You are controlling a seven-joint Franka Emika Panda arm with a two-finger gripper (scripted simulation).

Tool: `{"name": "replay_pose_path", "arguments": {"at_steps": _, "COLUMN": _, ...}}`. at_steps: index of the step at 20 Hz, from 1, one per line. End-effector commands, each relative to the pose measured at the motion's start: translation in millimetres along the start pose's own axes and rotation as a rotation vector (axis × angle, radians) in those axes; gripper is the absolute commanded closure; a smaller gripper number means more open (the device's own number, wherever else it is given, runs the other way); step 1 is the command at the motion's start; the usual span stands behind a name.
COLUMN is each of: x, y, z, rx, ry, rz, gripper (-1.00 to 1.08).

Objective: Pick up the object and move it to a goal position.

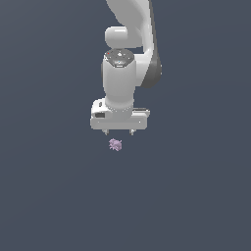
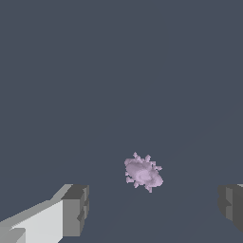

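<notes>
I note the gripper (image 1: 119, 132) spread wide, holding nothing, above the object (image 1: 115, 144), which lies on the bare floor and sits off-centre between the fingers (image 2: 76, 209) in the wrist view. I judge one pad could nudge this tiny, spiky, pale purple-pink blob aside when closing.

A pale purple-pink object (image 1: 115, 144) on a plain slate-grey surface (image 1: 49, 196) — above it, a white gripper (image 1: 119, 132) with dark grey fingertips (image 2: 76, 209) — no patterns anywhere.
</notes>
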State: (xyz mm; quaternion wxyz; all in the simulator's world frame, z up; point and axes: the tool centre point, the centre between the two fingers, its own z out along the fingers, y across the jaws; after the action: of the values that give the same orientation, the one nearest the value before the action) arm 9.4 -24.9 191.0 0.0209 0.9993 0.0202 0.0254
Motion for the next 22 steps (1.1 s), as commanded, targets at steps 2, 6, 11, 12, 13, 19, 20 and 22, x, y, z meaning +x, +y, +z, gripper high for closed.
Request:
{"name": "replay_pose_path", "arguments": {"at_steps": 2, "x": 0.0, "y": -0.3, "z": -0.1, "rx": 0.000, "ry": 0.000, "rz": -0.001, "gripper": -0.92}}
{"name": "replay_pose_path", "arguments": {"at_steps": 6, "x": -0.1, "y": -6.5, "z": -2.2, "rx": 0.004, "ry": 0.002, "rz": -0.016, "gripper": -0.92}}
{"name": "replay_pose_path", "arguments": {"at_steps": 11, "x": -0.3, "y": -18.9, "z": -7.2, "rx": 0.011, "ry": 0.007, "rz": -0.038, "gripper": -0.92}}
{"name": "replay_pose_path", "arguments": {"at_steps": 12, "x": -0.2, "y": -20.0, "z": -7.8, "rx": 0.012, "ry": 0.007, "rz": -0.038, "gripper": -0.92}}
{"name": "replay_pose_path", "arguments": {"at_steps": 13, "x": -0.2, "y": -20.6, "z": -8.2, "rx": 0.012, "ry": 0.007, "rz": -0.037, "gripper": -0.92}}
{"name": "replay_pose_path", "arguments": {"at_steps": 19, "x": -0.5, "y": -18.8, "z": -6.3, "rx": 0.011, "ry": 0.006, "rz": -0.048, "gripper": -0.92}}
{"name": "replay_pose_path", "arguments": {"at_steps": 20, "x": -0.7, "y": -18.5, "z": -5.6, "rx": 0.011, "ry": 0.006, "rz": -0.055, "gripper": -0.92}}
{"name": "replay_pose_path", "arguments": {"at_steps": 22, "x": -1.2, "y": -17.9, "z": -4.0, "rx": 0.011, "ry": 0.005, "rz": -0.071, "gripper": -0.92}}
